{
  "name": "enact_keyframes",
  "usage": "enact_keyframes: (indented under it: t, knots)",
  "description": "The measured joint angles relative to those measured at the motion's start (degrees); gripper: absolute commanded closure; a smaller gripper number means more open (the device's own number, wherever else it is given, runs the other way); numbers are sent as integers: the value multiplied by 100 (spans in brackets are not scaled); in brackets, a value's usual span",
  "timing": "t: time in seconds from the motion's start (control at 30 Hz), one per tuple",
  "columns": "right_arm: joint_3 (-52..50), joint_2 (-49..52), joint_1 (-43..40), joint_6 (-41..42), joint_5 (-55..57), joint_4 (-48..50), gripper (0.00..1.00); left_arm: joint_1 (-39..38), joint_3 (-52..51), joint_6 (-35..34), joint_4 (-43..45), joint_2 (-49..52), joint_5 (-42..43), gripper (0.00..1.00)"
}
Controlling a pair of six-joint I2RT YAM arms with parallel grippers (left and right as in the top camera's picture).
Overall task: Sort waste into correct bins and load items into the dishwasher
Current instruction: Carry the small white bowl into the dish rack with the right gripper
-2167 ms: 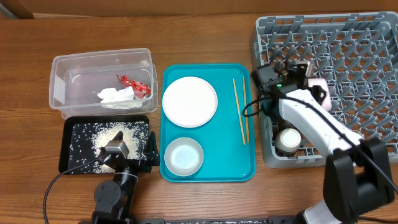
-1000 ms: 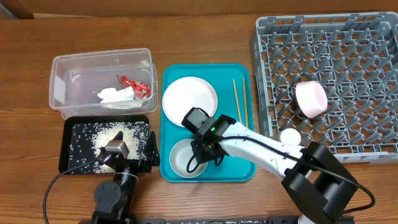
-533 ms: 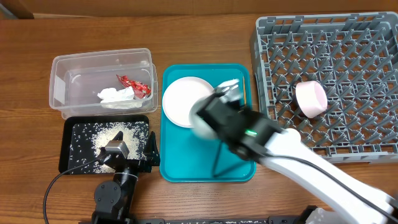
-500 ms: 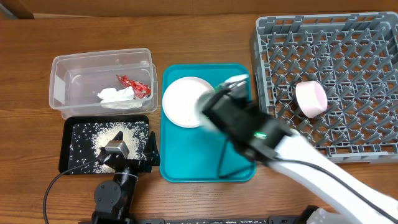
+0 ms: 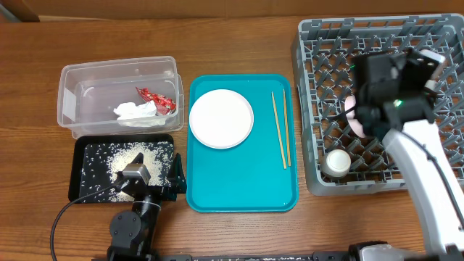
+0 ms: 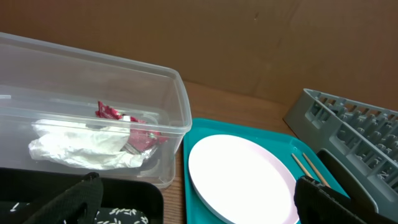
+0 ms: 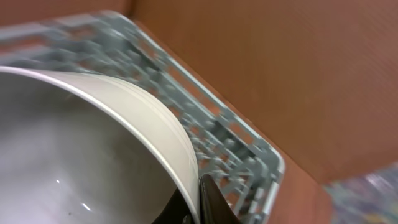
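Teal tray point(image 5: 239, 181) flat on wooden table point(image 5: 239, 36), mid-table; table surface brown, wood-grained

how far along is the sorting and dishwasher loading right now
Done: the red wrapper and napkin lie in the clear tub, the rice is on the black tray, and a small cup sits in the rack. In hand: the right gripper pinches the rim of a white bowl over the rack. Left: the plate and chopsticks, both on the teal tray.
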Motion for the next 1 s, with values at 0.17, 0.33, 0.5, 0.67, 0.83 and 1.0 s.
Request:
enact_keyframes:
  t: [0.17, 0.33, 0.5, 0.67, 0.83, 1.0]
  knots:
    - [0, 754, -817, 2, -37, 37, 96, 0, 0, 0, 0, 0, 0, 0]
    - [0, 1512, -1259, 2, 24, -28, 96, 0, 0, 0, 0, 0, 0, 0]
    - [-2, 1853, -1287, 22, 282, -35, 96, 0, 0, 0, -2, 0, 0, 0]
    - [0, 1856, -1161, 48, 302, -181, 96, 0, 0, 0, 0, 0, 0, 0]
    - [-13, 1862, -874, 66, 208, -234, 96, 0, 0, 0, 0, 0, 0, 0]
    - [-42, 1864, -765, 72, 229, -223, 96, 0, 0, 0, -2, 0, 0, 0]
